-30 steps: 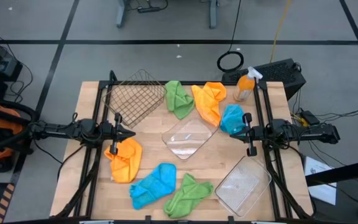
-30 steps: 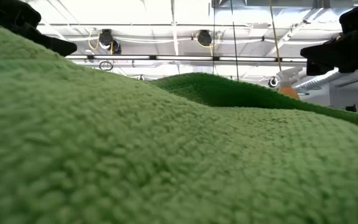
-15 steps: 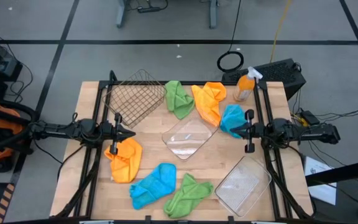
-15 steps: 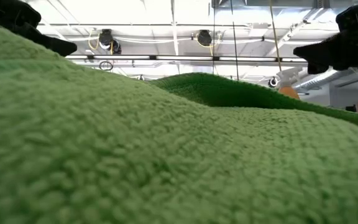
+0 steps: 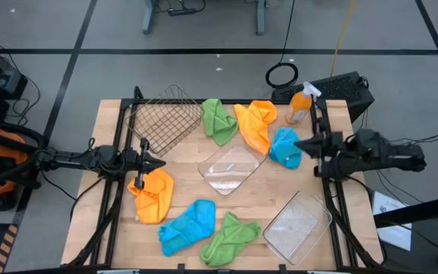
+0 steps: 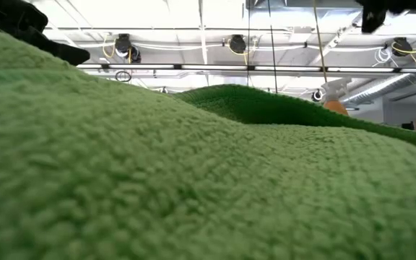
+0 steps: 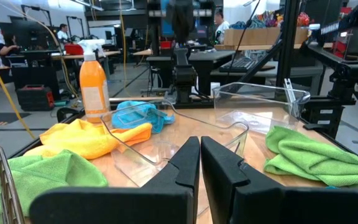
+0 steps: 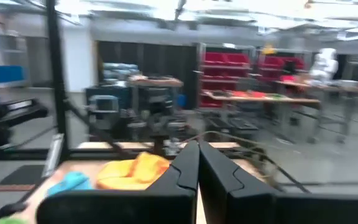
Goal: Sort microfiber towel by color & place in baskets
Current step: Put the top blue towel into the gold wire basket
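Note:
Six microfiber towels lie loose on the wooden table: green [image 5: 217, 120], orange [image 5: 255, 124] and blue [image 5: 284, 146] at the far side, orange [image 5: 152, 195], blue [image 5: 188, 227] and green [image 5: 230, 237] at the near side. The near green towel [image 6: 193, 180] fills the low view. A wire-mesh basket [image 5: 164, 122] stands at the far left, one clear tray [image 5: 230, 166] in the middle and another [image 5: 298, 224] near right. My left gripper [image 5: 158, 161] hovers shut above the near orange towel's far edge. My right gripper [image 5: 299, 143] is shut, raised high beside the far blue towel, holding nothing.
An orange spray bottle [image 5: 300, 104] stands at the far right corner, beside a black box [image 5: 344, 90] off the table's edge. Black frame rails [image 5: 111, 199] run along both sides of the table. Bare wood shows between the middle tray and the near towels.
My right gripper has risen well above the table and tipped its fingers slightly upward, staying shut. In the low view it has climbed to the picture's top edge. The towels, baskets and my left gripper have kept still.

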